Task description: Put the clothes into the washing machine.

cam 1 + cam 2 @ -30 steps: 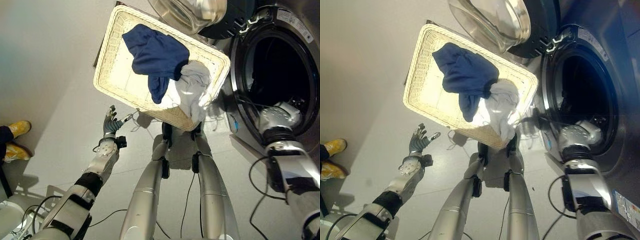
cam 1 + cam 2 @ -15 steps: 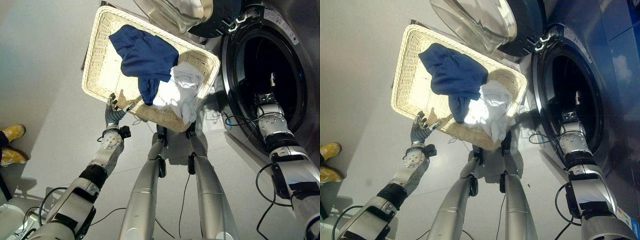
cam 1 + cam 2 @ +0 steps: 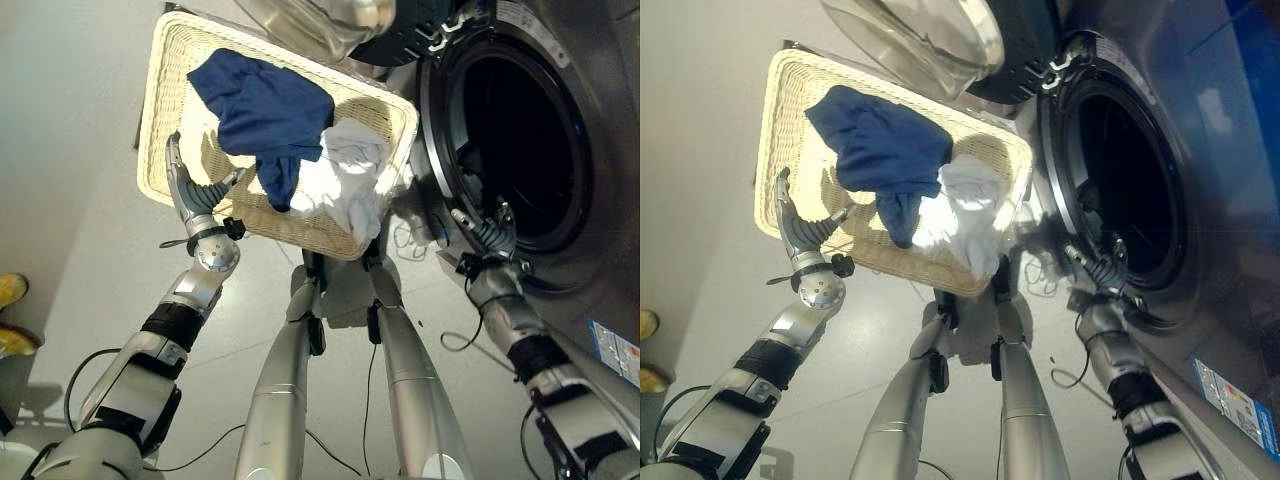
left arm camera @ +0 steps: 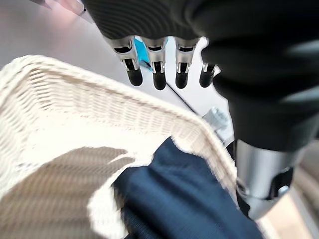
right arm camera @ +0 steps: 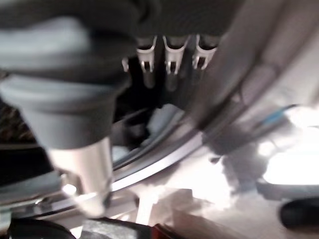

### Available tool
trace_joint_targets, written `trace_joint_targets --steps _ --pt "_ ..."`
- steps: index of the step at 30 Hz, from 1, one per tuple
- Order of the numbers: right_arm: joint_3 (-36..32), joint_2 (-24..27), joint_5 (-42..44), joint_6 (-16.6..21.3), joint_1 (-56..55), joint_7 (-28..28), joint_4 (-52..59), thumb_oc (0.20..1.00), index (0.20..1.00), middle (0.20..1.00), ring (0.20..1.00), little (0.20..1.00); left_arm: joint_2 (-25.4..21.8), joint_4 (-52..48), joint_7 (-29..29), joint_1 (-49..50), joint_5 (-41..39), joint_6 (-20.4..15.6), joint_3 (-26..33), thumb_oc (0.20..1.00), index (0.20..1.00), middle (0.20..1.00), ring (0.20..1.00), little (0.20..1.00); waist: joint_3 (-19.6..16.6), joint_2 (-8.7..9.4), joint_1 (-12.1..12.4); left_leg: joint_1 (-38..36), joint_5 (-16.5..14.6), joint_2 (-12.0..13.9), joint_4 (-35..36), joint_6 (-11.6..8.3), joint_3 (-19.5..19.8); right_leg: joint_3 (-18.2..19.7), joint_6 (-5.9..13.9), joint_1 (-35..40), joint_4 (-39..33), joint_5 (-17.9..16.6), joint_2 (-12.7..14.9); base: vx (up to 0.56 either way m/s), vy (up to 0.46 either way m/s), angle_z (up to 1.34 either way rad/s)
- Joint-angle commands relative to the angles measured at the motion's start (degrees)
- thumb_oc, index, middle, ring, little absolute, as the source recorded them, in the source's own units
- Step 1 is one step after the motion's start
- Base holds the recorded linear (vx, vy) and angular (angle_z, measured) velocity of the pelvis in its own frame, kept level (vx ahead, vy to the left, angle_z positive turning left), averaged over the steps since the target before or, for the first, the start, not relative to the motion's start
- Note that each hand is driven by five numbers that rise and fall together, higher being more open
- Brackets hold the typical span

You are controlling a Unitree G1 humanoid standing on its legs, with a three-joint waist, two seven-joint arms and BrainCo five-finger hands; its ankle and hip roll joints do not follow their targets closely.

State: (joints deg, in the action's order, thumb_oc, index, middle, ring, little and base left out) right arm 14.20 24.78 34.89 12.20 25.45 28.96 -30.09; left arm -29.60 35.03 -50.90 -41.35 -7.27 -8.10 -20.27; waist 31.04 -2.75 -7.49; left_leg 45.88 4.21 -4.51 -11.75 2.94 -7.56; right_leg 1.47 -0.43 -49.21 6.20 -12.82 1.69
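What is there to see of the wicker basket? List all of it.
The wicker basket is pale cream, woven, rectangular, shallow, with a raised rim and rounded corners. It stands on a dark support beside the washing machine, under its open glass door. A dark blue garment lies across its middle; a white garment lies inside at its right end. The left hand reaches over its near edge, fingers straight.

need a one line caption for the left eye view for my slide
Left hand reaches open into a wicker basket holding a blue garment and a white one, beside the open washing machine.
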Motion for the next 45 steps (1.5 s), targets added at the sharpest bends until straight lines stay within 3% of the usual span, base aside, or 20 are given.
trace_joint_targets --steps 1,5,6,9,15,18,20,21,24,30,32,34,36,40,41,42,44,45 --pt "1.45 1.96 -1.26 2.73 0.67 -3.48 3.34 1.0 1.0 1.0 1.0 1.0 -1.03 3.03 0.52 -2.1 2.73 6.1 0.72 1.0 1.0 1.0 1.0 1.0 -1.24 -0.01 0.75 -0.83 0.9 0.68 0.38 -4.73 1.01 -3.82 4.56 0.56 7.01 6.52 -1.1 0.0 0.078 -0.16" --pt "3.02 1.88 -2.45 1.67 0.47 -4.95 5.03 1.0 1.0 1.0 1.0 1.0 -1.79 5.56 2.46 -4.37 2.87 10.06 -0.33 1.0 1.0 1.0 1.0 1.0 -1.24 0.49 -0.02 -0.48 0.57 0.55 -0.56 -4.75 0.68 -3.29 4.56 0.32 6.71 6.19 -1.1 0.0 0.08 -0.08" --pt "4.49 1.88 -3.16 0.8 0.43 -6.18 6.2 1.0 1.0 1.0 1.0 1.0 -2.52 7.9 4.28 -6.36 3.19 13.38 -1.19 1.0 1.0 1.0 1.0 1.0 -1.24 1.01 -0.74 -0.13 0.09 0.47 -1.75 -4.76 0.35 -2.81 4.53 0.09 6.62 6.02 -1.07 0.01 0.119 -0.07" --pt "7.21 2.36 -4.27 -1.23 0.99 -7.6 8.04 1.0 1.0 1.0 1.0 1.0 -4.11 12.01 7.02 -10.24 3.56 16.26 -2.61 1.0 1.0 1.0 1.0 1.0 -1.24 2.11 -1.88 1.03 -1.32 0.42 -4.92 -4.62 -0.31 -2.53 4.53 -0.84 6.74 5.78 -0.58 0.02 0.134 -0.09" --pt "9.98 3.41 -5.54 -2.93 0.97 -9.47 10.47 1.0 1.0 1.0 1.0 1.0 -6.27 17.03 8.35 -14.74 3.0 19.38 -3.71 1.0 1.0 1.0 1.0 1.0 -1.24 3.74 -3.82 3.48 -3.99 0.83 -10.19 -4.53 -1.81 -1.43 4.36 -3.02 7.28 5.46 -0.21 0.02 0.1 -0.13" --pt "10.9 3.65 -4.85 -2.61 -0.09 -10.17 11.72 1.0 1.0 1.0 1.0 1.0 -6.96 20.7 8.77 -17.28 2.54 21.24 -4.6 1.0 1.0 1.0 1.0 1.0 -1.24 4.51 -4.81 3.4 -6.87 1.43 -12.53 -4.7 -1.99 -0.72 4.61 -3.13 7.8 6.67 -0.52 0.04 0.087 -0.13" --pt "11.03 3.88 -4.6 -2.22 0.71 -10.42 11.74 1.0 1.0 1.0 1.0 1.0 -7.53 23.41 9.47 -19.83 3.0 21.92 -5.11 1.0 1.0 1.0 1.0 1.0 -1.24 5.1 -5.57 5.4 -6.21 1.3 -13.27 -4.36 -2.91 -0.21 4.44 -5.22 7.65 5.35 -0.24 0.03 0.076 -0.1" --pt "11.6 3.82 -3.98 -1.74 0.06 -10.69 11.44 1.0 1.0 1.0 1.0 1.0 -7.64 25.59 10.47 -20.54 3.59 23.1 -6.03 1.0 1.0 1.0 1.0 1.0 -1.24 5.15 -5.54 4.26 -8.7 1.79 -14.62 -4.69 -2.31 -0.13 4.72 -4.05 8.15 6.99 -0.7 0.08 0.094 -0.13" --pt "12.07 4.16 -3.25 -1.99 0.76 -10.49 11.47 1.0 1.0 1.0 1.0 1.0 -7.99 29.05 11.22 -23.56 4.2 24.5 -8.05 1.0 1.0 1.0 1.0 1.0 -1.24 5.7 -6.32 5.66 -9.4 2.0 -15.87 -4.6 -2.59 0.57 4.78 -5.6 8.34 6.64 -0.68 0.05 0.066 -0.08" --pt "13.76 4.81 -2.17 -2.6 2.0 -10.67 10.79 1.0 1.0 1.0 1.0 1.0 -9.13 35.18 11.98 -29.86 1.49 22.09 -10.69 1.0 1.0 1.0 1.0 1.0 -1.24 6.88 -7.61 9.04 -11.39 2.34 -19.34 -4.62 -2.79 1.41 5.01 -8.97 9.29 5.84 -0.7 0.04 0.045 -0.02" --pt "14.45 4.82 -1.99 -2.77 2.16 -10.63 11.17 1.0 1.0 1.0 1.0 1.0 -9.29 35.04 11.42 -31.16 -3.72 17.57 -10.39 1.0 1.0 1.0 1.0 1.0 -1.24 7.14 -7.84 10.14 -11.89 2.33 -20.23 -4.6 -2.66 1.67 5.03 -10.07 9.74 5.68 -0.89 0.04 0.028 -0.02" --pt "14.48 4.83 -1.95 -2.78 2.18 -10.64 11.25 1.0 1.0 1.0 1.0 1.0 -9.26 35.03 11.27 -31.31 -4.33 16.84 -10.2 1.0 1.0 1.0 1.0 1.0 -1.24 7.16 -7.86 10.27 -11.96 2.32 -20.33 -4.58 -2.62 1.71 5.03 -10.19 9.82 5.7 -0.94 0.0 0.0 0.0" --pt "14.95 4.11 -2.0 -2.24 2.47 -11.1 11.48 1.0 1.0 1.0 1.0 1.0 -8.22 34.95 11.49 -32.85 -8.21 10.58 -8.1 1.0 1.0 1.0 1.0 1.0 -1.24 7.29 -8.06 11.47 -12.47 2.0 -20.87 -4.52 -2.16 2.32 5.01 -11.34 10.5 6.05 -1.54 0.03 0.02 0.04" --pt "15.11 3.1 -2.33 -2.33 3.11 -11.25 12.01 1.0 1.0 1.0 1.0 1.0 -7.02 33.41 12.86 -33.09 -10.99 5.75 -7.71 1.0 1.0 1.0 1.0 1.0 -1.24 7.34 -8.01 12.41 -12.69 1.72 -21.24 -4.44 -1.66 2.63 4.97 -12.2 11.1 6.09 -2.01 0.01 -0.009 0.06" --pt "15.28 2.86 -2.31 -2.36 3.37 -11.2 12.3 1.0 1.0 1.0 1.0 1.0 -6.62 32.6 13.52 -33.2 -14.07 3.11 -7.31 0.645 0.645 0.645 0.645 0.645 -1.24 7.45 -7.99 12.68 -12.76 1.62 -21.28 -4.4 -1.49 2.79 4.99 -12.47 11.29 6.11 -2.26 0.0 0.0 0.0" --pt "15.47 2.43 -2.29 -2.62 3.75 -11.21 12.79 1.0 1.0 1.0 1.0 1.0 -5.76 31.1 15.58 -33.14 -19.37 -2.14 -5.53 0.2 0.2 0.2 0.2 0.2 -1.24 7.69 -7.96 12.65 -12.91 1.55 -21.12 -4.26 -1.33 2.85 5.01 -12.5 11.29 6.14 -2.49 0.0 0.0 0.0" --pt "15.3 1.88 -3.13 -3.17 4.6 -11.1 13.45 1.0 1.0 1.0 1.0 1.0 -4.9 28.15 19.72 -33.4 -28.36 -9.26 -3.21 0.2 0.2 0.2 0.2 0.2 -1.24 8.15 -8.45 14.32 -11.14 1.08 -20.41 -3.85 -2.02 3.31 4.82 -14.07 10.57 4.35 -2.17 -0.02 -0.021 0.01" --pt "15.55 1.48 -3.59 -3.42 4.04 -11.1 13.51 1.0 1.0 1.0 1.0 1.0 -4.36 27.21 20.81 -32.58 -30.67 -10.97 -2.68 0.2 0.2 0.2 0.2 0.2 -1.24 7.98 -8.0 12.87 -12.74 1.29 -20.58 -4.07 -1.03 3.14 4.98 -12.74 11.12 5.94 -2.74 -0.05 -0.041 0.04"
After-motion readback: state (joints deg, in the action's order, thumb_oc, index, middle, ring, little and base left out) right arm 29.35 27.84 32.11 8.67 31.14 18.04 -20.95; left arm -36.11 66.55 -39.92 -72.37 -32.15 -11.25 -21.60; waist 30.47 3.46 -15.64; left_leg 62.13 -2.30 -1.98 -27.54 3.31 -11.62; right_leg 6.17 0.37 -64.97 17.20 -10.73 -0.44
